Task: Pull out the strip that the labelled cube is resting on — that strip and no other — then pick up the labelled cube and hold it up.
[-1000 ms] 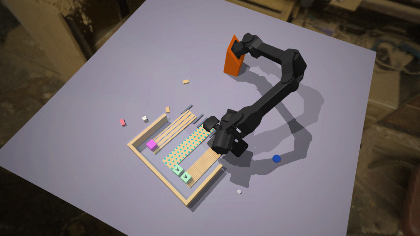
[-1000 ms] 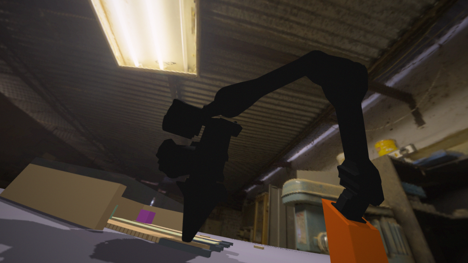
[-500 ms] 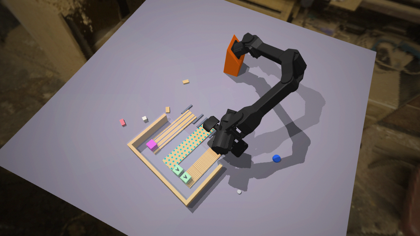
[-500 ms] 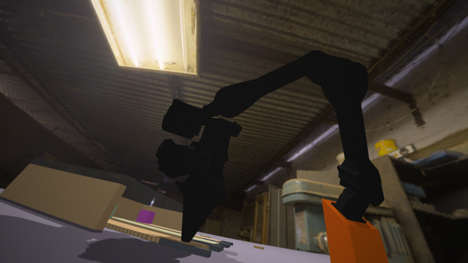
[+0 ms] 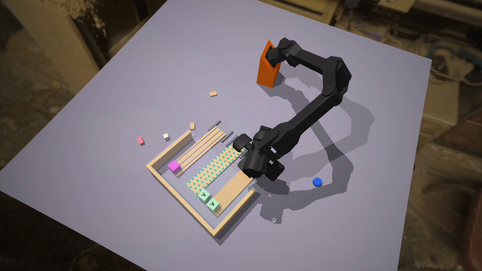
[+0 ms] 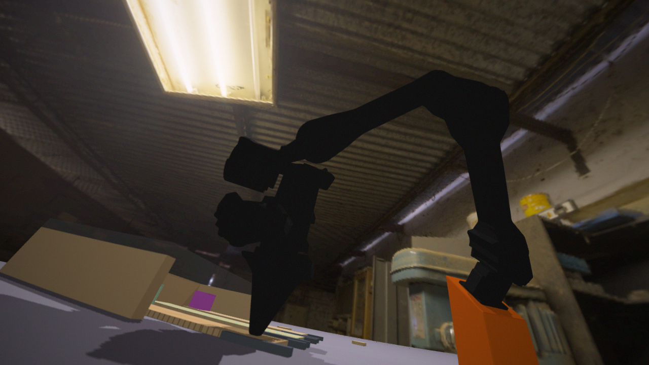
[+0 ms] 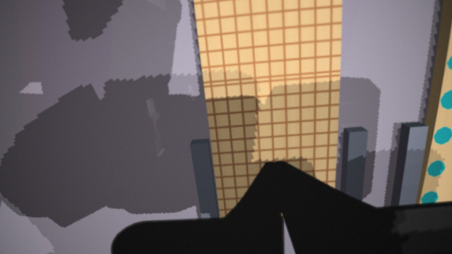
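Two pale green cubes, one (image 5: 203,195) at the inner end of the teal-dotted strip (image 5: 214,168) (image 7: 441,152) and one (image 5: 212,203) at the inner end of the orange-grid strip (image 5: 232,187) (image 7: 268,42), both show a dark A on top in the top view. How far each rests on a strip is hard to tell. A plain magenta cube (image 5: 174,166) (image 6: 202,300) is at the inner end of the blue-lined strip (image 5: 202,146). My gripper (image 6: 256,332) (image 7: 274,171) is shut and empty, pointing down at the grid strip's outer end; its tips' contact is unclear.
A wooden wall (image 5: 182,198) (image 6: 91,272) encloses the strips on three sides. Slate guide bars (image 5: 214,125) (image 7: 353,162) flank their outer ends. A blue disc (image 5: 317,181) and a grey disc (image 5: 274,219) lie right of the wall; a red block (image 5: 141,140) and white block (image 5: 165,136) lie left.
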